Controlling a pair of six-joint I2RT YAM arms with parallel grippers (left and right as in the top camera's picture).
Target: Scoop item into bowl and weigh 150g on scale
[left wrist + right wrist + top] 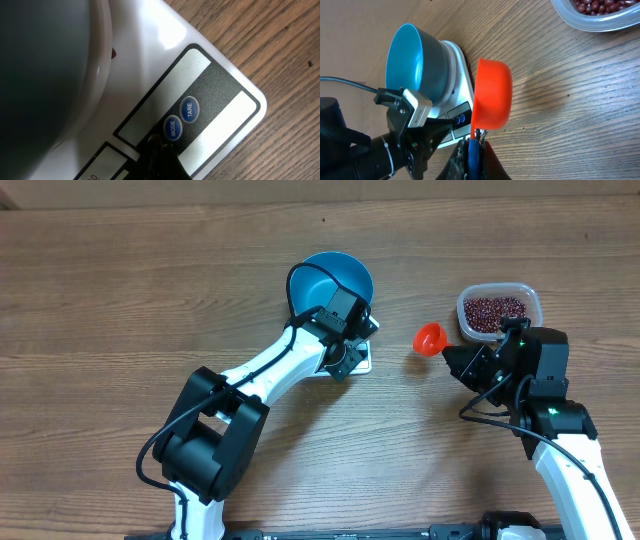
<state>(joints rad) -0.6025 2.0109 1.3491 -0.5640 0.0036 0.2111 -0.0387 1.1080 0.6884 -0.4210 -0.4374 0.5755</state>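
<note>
Left arm [270, 365] reached from its base at the near-left edge diagonally up and to the right across the wooden table [100, 300], wrist bent down over the scale [165, 40]. Left gripper [348, 358] was clenched with nothing between its fingers. In the left wrist view its dark tip sat on the scale's control panel at the lower edge of the MODE button [172, 128]. The TARE button [189, 108] lay just beside, clear of the tip. Whether the tip pressed the MODE button or only met it could not be told.

Blue bowl [335, 280] stood upright on the scale's platform, at the end away from the panel. From overhead most of the scale was hidden beneath the left wrist.

Right arm [560, 450] rose from the near-right edge, wrist turned left toward the scale. Right gripper [475, 140] was closed tight on the handle of an orange scoop [492, 92]. The scoop's cup was held over bare table between the scale and the tub, apart from both. In the right wrist view its rounded outer wall faced the camera. Contents of the scoop could not be told.

Beans [495, 308] lay as a maroon heap in the clear plastic tub [539, 308] at the far right, near the right gripper
</note>
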